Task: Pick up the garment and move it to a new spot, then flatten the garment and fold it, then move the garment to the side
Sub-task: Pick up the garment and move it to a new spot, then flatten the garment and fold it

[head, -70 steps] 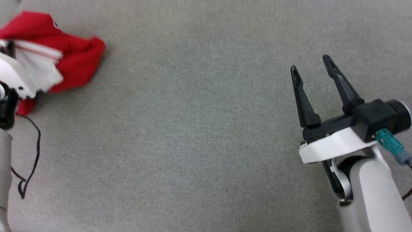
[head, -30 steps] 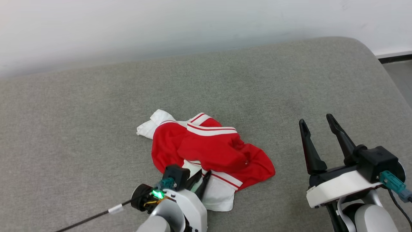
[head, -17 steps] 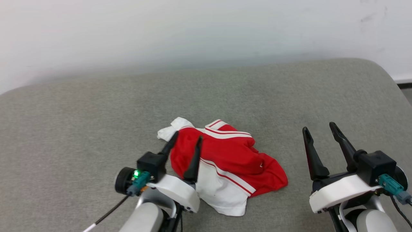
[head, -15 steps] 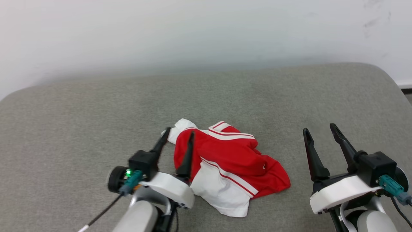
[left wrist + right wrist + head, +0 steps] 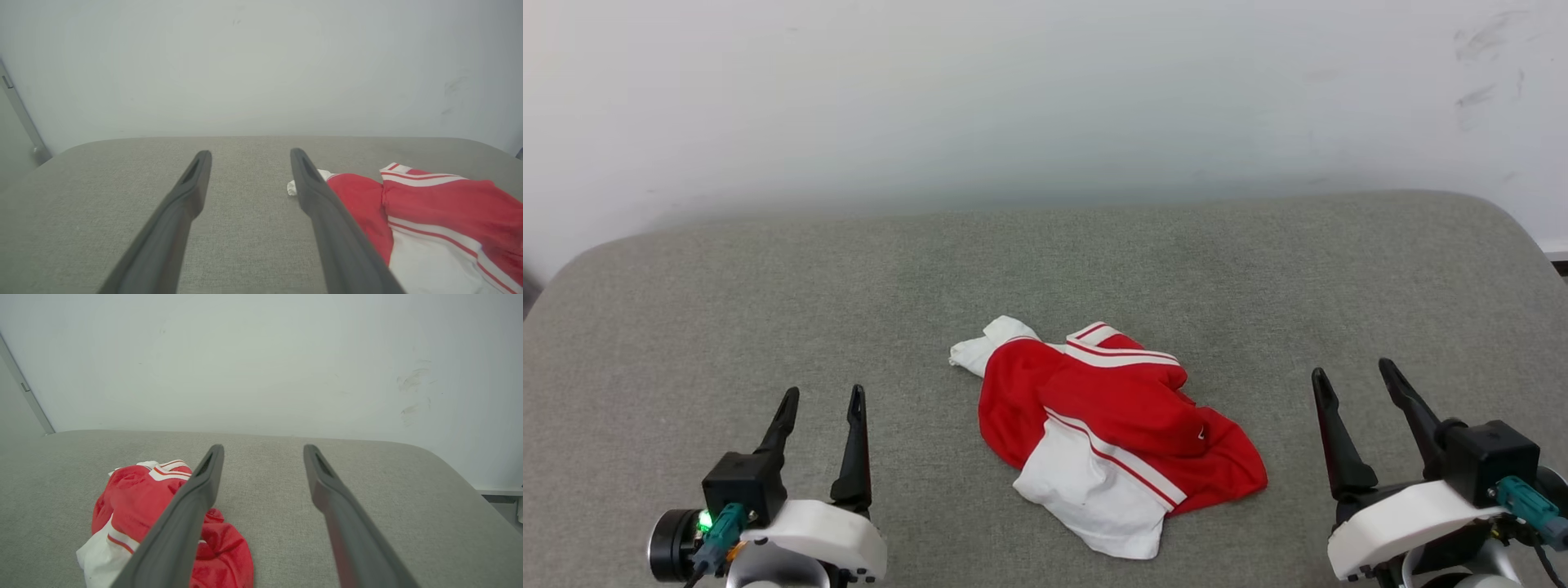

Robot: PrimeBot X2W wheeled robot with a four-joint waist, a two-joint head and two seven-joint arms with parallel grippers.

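Grey cloth covers the table (image 5: 768,286), where the garment (image 5: 1111,400) lies crumpled mid-surface (red, white sleeve on top), between the left gripper (image 5: 823,392) and right gripper (image 5: 1352,369), touching neither; both sets of jaws stand apart, empty.

Grey fabric surface (image 5: 768,286); crumpled red-white garment (image 5: 1111,400) lying mid-surface.

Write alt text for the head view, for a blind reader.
A crumpled red-and-white garment lies in the middle of a grey padded surface before a white wall. The left tool and right tool, both open and empty, sit apart from it at the lower corners.
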